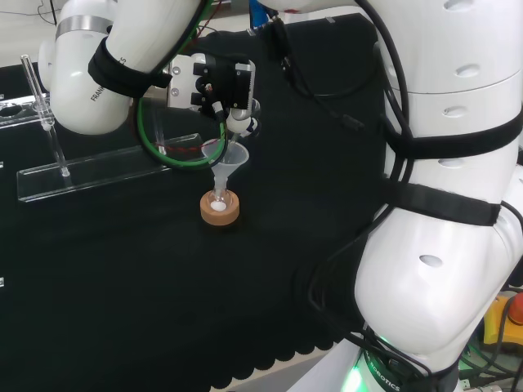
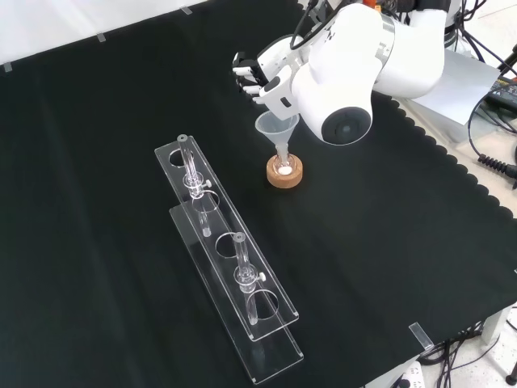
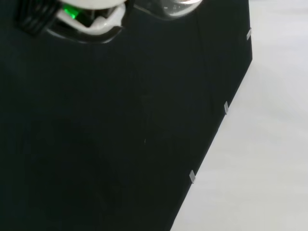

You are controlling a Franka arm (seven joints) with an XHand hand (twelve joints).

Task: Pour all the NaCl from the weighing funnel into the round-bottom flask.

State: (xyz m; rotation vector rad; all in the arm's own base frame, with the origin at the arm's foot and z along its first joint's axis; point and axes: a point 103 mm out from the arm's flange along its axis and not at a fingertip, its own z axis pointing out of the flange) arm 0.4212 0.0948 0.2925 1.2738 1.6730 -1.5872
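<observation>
So in the head view the hand [image 1: 214, 82] hangs just above and a bit left of a clear funnel [image 1: 229, 163] that sits in the neck of the small round-bottom flask [image 1: 218, 198], and the flask rests in a cork ring [image 1: 221, 209] near the middle of the black cloth [image 1: 122, 278]. There's a little white heap at the bottom of the flask. The fingers look curled around a clear glass piece right over the funnel's mouth, probably the weighing funnel [image 1: 248, 115], though it's glass on black so I can't make out its outline well. Left of that, a clear acrylic rack [image 1: 98, 170] stands with a glass tube [image 1: 41, 98] upright in it. In the front view the hand [image 2: 257, 74] comes in from the top, fingers bent, sitting just behind and left of the funnel [image 2: 277, 129]; the cork ring [image 2: 285, 172] is right under it, with the white powder visible inside the flask [image 2: 284, 168]. The rack [image 2: 230, 267] runs near-left of them, well apart, holding two tubes. The wrist view looks along the cloth [image 3: 96, 144] to its edge and pale floor, with blurred white hand parts [image 3: 91, 21] at one border.
</observation>
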